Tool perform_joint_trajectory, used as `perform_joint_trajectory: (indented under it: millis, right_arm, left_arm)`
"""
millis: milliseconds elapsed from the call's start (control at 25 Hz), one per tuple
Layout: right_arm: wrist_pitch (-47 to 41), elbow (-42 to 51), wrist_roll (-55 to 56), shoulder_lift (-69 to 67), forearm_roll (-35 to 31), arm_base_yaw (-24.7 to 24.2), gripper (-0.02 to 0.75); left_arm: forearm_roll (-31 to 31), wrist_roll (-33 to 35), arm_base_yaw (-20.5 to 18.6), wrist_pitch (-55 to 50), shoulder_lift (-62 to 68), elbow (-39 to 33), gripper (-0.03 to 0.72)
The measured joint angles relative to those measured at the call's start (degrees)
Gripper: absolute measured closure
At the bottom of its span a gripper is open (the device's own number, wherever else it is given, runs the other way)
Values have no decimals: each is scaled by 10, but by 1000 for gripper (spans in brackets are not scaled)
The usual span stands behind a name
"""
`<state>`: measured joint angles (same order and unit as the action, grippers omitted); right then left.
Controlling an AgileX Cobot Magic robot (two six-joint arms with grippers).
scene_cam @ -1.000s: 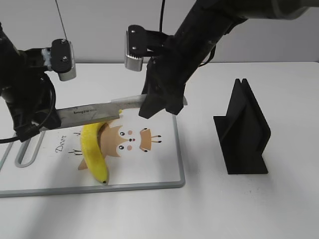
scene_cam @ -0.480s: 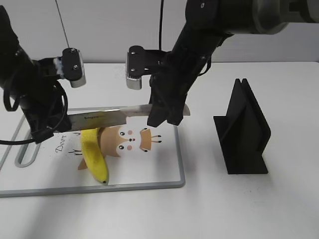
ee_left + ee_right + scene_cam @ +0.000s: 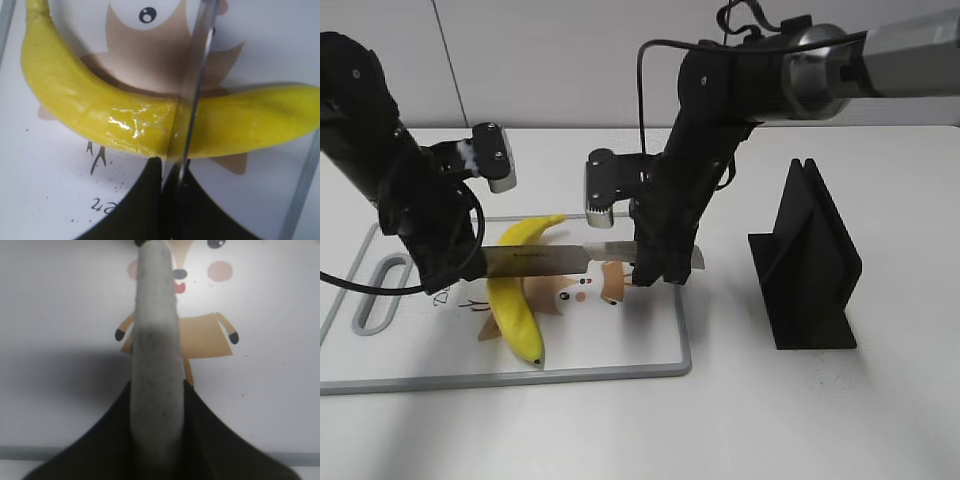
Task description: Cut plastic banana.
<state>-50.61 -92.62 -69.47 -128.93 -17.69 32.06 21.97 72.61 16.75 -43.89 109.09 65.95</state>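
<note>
The bright yellow plastic banana (image 3: 515, 305) lies on the white cutting board (image 3: 620, 345), stem toward the back. A knife (image 3: 535, 260) lies level across the banana's middle, its blade touching the peel. My left gripper (image 3: 460, 265) is shut on the blade's tip end at the left. My right gripper (image 3: 655, 265) is shut on the pale grey handle at the right. In the left wrist view the blade (image 3: 192, 95) runs edge-on from my left gripper (image 3: 172, 172) over the banana (image 3: 100, 115). In the right wrist view the handle (image 3: 155, 360) fills my right gripper (image 3: 155, 440).
The board carries a cartoon deer print (image 3: 585, 290) and a slot handle (image 3: 380, 295) at its left end. A black slotted stand (image 3: 810, 265) stands on the white table to the right of the board.
Both arms have come down and toward the front with the knife. The blade has dropped from above the banana onto its middle. The banana's stem now shows behind the blade.
</note>
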Motion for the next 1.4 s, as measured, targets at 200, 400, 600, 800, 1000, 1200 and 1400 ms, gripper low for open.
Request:
perform_joint_trajectory:
  millis: [200, 400, 600, 800, 1000, 1200, 1400]
  right_arm:
    - [2, -3, 0, -7, 4, 0, 554]
    - [2, -3, 0, -7, 4, 0, 554]
    - [3, -3, 0, -7, 4, 0, 554]
    - [3, -3, 0, -7, 4, 0, 554]
    - [3, -3, 0, -7, 4, 0, 554]
    - [3, -3, 0, -5, 4, 0, 554]
    - [1, -1, 0, 1, 5, 1, 554]
  left_arm:
    - [15, 4, -2, -6, 7, 4, 684]
    - [16, 5, -2, -6, 10, 4, 682]
    - [17, 6, -2, -6, 14, 5, 680]
    - [18, 6, -2, -5, 16, 5, 680]
    - [18, 7, -2, -5, 17, 5, 680]
    - [19, 7, -2, -4, 15, 5, 667]
    - [36, -13, -4, 11, 7, -2, 488]
